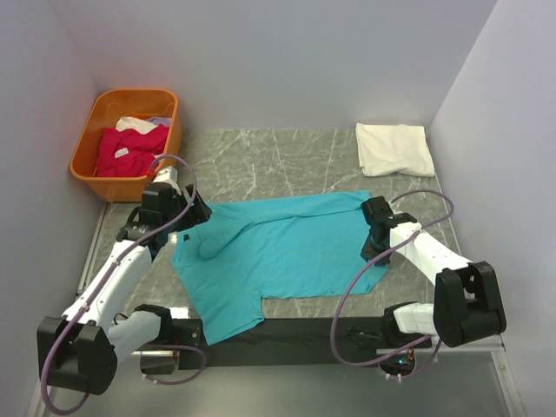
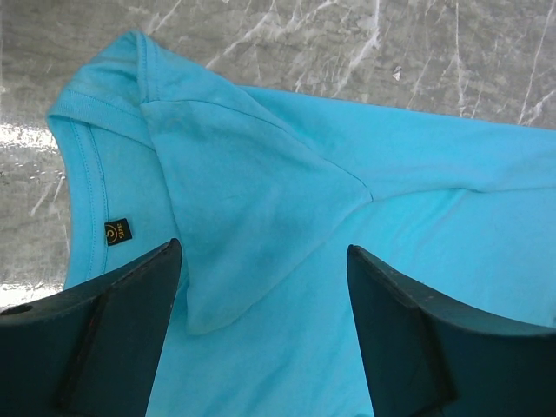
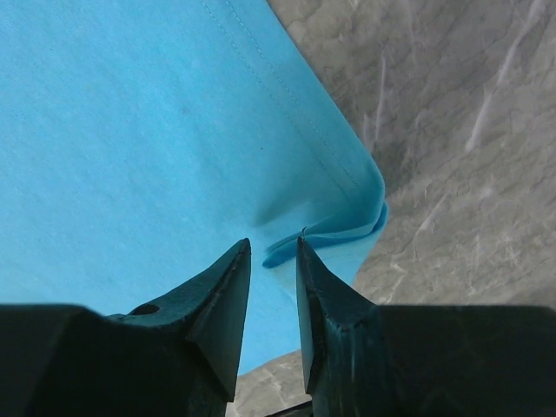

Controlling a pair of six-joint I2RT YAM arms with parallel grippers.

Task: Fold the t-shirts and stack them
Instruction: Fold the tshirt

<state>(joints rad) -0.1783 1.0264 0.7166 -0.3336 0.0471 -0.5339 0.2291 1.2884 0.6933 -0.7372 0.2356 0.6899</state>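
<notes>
The worktop [image 1: 287, 165] is dark grey stone-look sheet with thin white veins running across it. Plain pale walls close it in on three sides: a back wall [image 1: 287, 61], a left wall [image 1: 35, 130] and a right wall [image 1: 512, 130] (all faintly lilac under the even, soft light). A black rail [image 1: 295, 334] runs along the near edge, with dull grey metal [image 1: 295, 391] below it. In the left wrist view, a bright glare patch [image 2: 26, 148] lies on the stone surface.
</notes>
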